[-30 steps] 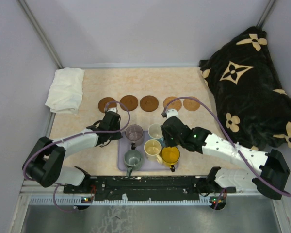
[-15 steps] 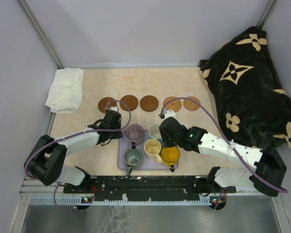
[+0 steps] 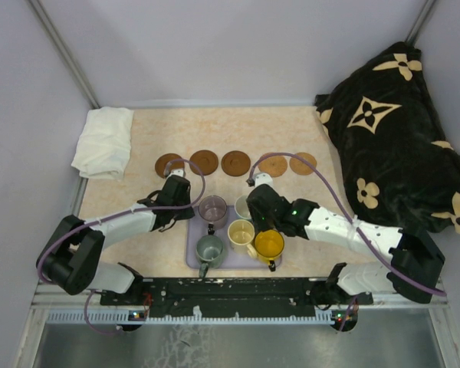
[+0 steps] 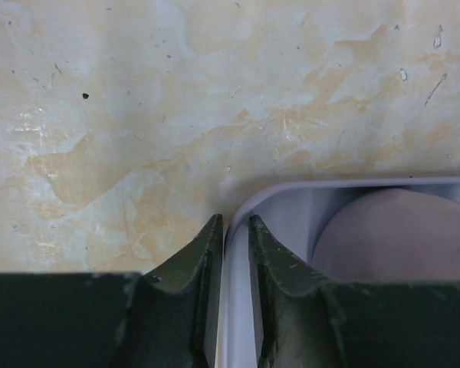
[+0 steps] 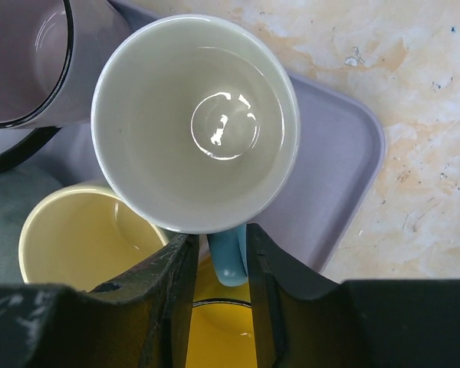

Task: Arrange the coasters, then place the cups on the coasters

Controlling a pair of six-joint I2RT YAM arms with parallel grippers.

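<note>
Light blue cup (image 5: pixel 195 123): white inside, empty, standing at the far right corner of the lavender tray (image 5: pixel 330 169). The cream cup (image 5: pixel 77 238) is crowding it on the near left. Its blue handle (image 5: pixel 228 257) is pointing near, toward the orange-yellow cup (image 5: pixel 222 337).

Right claw (image 5: pixel 221 244) is closing on that handle, one finger on either side. There is no firm hold yet.

Left claw (image 4: pixel 236 230) is open astride the tray's far left rim.

All five coasters (image 3: pixel 235 162) are lying bare in a row beyond the tray.

Judgement: the step in hand is lifting this cup out.
- Once the handle is gripped, rise straight up first, because the neighbouring cups leave no room for going sideways.
- A handle-only hold may let the cup swing, so travel slowly.
- The coaster just beyond the tray (image 3: pixel 273 164) looks the sensible target.
- Lower the cup centred and flat, and release only once it is seated.
</note>
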